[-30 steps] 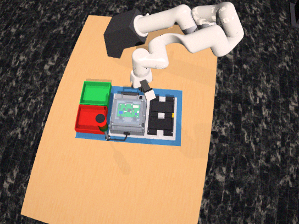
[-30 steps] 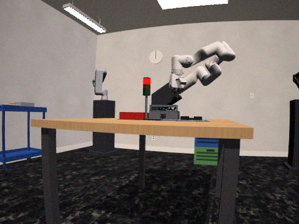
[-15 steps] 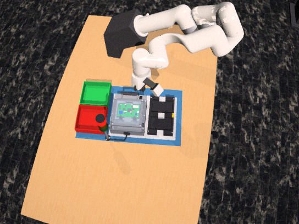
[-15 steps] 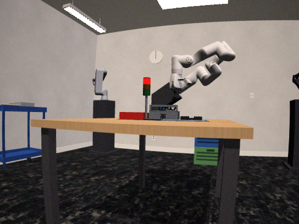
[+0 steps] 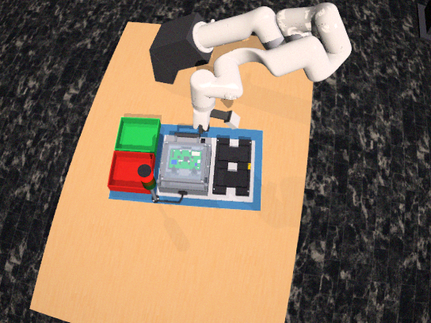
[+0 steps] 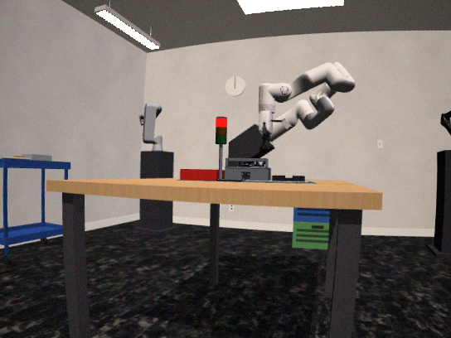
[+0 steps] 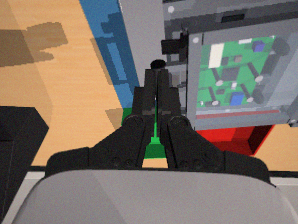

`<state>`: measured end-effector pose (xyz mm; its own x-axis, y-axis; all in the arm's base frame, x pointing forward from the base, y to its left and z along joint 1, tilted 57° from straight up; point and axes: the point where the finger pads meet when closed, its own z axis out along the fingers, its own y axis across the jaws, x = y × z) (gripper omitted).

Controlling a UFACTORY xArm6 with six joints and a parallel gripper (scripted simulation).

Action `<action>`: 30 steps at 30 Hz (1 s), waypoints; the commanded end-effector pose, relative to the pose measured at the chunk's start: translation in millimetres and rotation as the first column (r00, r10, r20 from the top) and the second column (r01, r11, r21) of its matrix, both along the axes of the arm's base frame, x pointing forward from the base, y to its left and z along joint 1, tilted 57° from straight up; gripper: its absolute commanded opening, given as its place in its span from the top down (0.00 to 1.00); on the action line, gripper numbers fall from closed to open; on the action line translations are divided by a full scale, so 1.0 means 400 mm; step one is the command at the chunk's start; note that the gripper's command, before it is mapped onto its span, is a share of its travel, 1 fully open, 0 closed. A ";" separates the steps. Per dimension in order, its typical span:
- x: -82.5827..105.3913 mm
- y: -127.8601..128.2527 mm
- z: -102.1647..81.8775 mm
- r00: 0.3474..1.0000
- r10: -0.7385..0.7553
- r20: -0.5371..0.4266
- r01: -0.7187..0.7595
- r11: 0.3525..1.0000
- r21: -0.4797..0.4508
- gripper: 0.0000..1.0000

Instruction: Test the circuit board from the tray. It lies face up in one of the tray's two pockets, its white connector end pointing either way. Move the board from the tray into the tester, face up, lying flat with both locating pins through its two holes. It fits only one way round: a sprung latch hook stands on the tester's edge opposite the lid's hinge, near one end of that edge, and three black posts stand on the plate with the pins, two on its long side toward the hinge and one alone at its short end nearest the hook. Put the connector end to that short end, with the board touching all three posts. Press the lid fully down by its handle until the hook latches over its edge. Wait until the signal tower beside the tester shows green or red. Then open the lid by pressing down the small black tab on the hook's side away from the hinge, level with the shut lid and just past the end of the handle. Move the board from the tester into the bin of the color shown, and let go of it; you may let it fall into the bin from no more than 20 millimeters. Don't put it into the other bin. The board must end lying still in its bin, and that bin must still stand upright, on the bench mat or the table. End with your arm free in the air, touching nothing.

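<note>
- The counter (image 5: pixel 119 245) carries a blue mat (image 5: pixel 259 198) with everything on it: a green bin (image 5: pixel 137 134) and a red bin (image 5: pixel 127 170) on one side, the tester (image 5: pixel 183 161) in the middle, the black tray (image 5: pixel 232 167) on the other side, both of its pockets looking vacant
- The arm (image 5: pixel 277 51) folds back on itself high above the counter, then drops its last link nearly straight down at the tester's far edge, so the hand (image 7: pixel 158 67) points downward, its fingertips at a small black part on that edge, probably the latch tab; contact cannot be judged
- The signal tower (image 6: pixel 220 129) beside the tester shows red on top, so the red bin is likely the destination
- The circuit board (image 5: pixel 184 157) lies flat and face up in the tester under the shut clear lid (image 5: pixel 164 139); its white connector (image 7: pixel 216 55) shows pale in the wrist view
- The board will probably handle as a light, stiff, thin plate with fragile parts on top; the bare long edges look the safest hold, lifting straight up off the pins to avoid jamming, and a thin edge could slip
- The hand's fingers are pressed together with nothing between them, suited to poking rather than grasping
</note>
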<state>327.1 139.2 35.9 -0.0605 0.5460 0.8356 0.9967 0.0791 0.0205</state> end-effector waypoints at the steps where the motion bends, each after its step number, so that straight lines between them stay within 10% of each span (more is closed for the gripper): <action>1: 0.002 -0.002 0.001 0.997 0.040 0.073 -0.041 0.999 0.006 1.00; 20: 0.002 -0.002 0.001 0.989 0.074 0.126 -0.076 0.997 0.006 1.00; 21: 0.002 -0.002 0.001 0.989 0.074 0.126 -0.076 0.997 0.006 0.73; 30: 0.002 -0.002 0.001 0.989 0.074 0.126 -0.076 0.997 0.006 0.73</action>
